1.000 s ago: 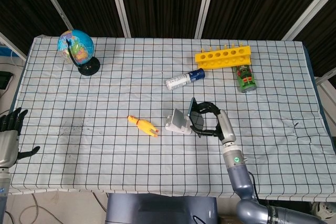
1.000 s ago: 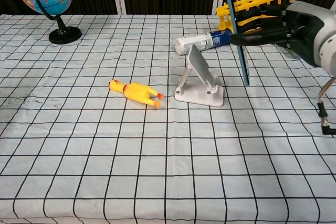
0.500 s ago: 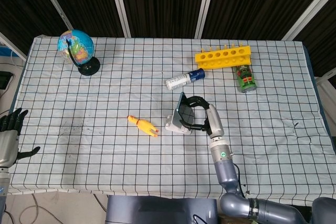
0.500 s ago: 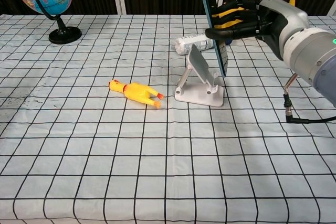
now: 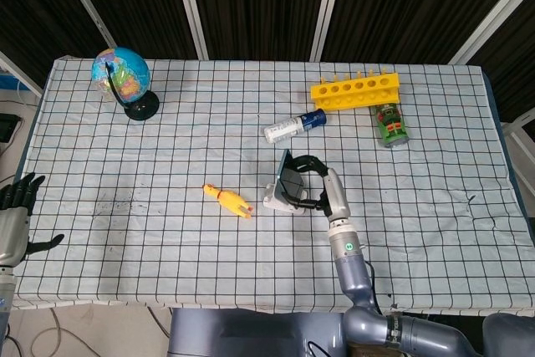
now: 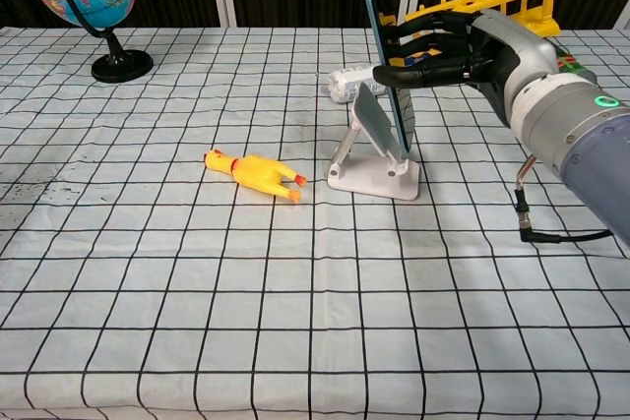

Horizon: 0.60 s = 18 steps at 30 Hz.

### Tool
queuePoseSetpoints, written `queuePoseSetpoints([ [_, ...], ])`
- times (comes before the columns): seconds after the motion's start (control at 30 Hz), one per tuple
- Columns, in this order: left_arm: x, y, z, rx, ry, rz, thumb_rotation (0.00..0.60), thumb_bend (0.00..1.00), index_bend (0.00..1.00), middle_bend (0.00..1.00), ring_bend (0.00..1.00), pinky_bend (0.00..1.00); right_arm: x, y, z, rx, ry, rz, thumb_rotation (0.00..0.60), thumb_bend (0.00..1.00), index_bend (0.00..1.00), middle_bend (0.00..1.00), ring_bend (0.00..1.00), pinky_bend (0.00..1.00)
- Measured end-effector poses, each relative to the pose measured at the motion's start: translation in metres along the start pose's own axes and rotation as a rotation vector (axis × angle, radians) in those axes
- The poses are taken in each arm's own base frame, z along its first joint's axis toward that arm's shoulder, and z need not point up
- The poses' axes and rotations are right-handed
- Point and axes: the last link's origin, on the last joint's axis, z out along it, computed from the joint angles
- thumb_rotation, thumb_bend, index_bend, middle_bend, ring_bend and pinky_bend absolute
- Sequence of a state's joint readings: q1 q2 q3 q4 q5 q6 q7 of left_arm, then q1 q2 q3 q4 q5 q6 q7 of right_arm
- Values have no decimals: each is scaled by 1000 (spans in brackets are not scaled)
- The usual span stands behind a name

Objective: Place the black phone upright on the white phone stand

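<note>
My right hand (image 6: pixel 448 48) (image 5: pixel 311 181) grips the black phone (image 6: pixel 387 61) (image 5: pixel 288 175) upright by its edges, fingers wrapped behind it. The phone hangs just above and against the sloped back of the white phone stand (image 6: pixel 376 150) (image 5: pixel 279 197), which sits mid-table. In the chest view the phone's lower end is close to the stand's ledge; whether it touches I cannot tell. My left hand (image 5: pixel 15 206) rests at the far left edge of the table, fingers spread, holding nothing.
A yellow rubber chicken (image 6: pixel 254 173) lies left of the stand. Behind the stand lies a white and blue bottle (image 5: pixel 294 126). A yellow tube rack (image 5: pixel 355 89) and a green can (image 5: pixel 389 124) sit at the back right, a globe (image 5: pixel 123 79) at the back left.
My right hand has carried the phone leftward from the stand's right side to directly over its back plate. The left hand has not moved.
</note>
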<state>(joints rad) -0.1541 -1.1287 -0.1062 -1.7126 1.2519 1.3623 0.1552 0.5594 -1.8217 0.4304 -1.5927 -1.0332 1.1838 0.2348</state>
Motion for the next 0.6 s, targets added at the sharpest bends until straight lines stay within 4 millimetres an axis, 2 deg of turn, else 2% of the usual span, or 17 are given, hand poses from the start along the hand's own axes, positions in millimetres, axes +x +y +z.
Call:
queuePoseSetpoints([
  [0.6,1,0,1,2,-8,-21,600,0,0,0,0,0,-12,12,2,20,-12,-14,600,411,728,703,576,158],
])
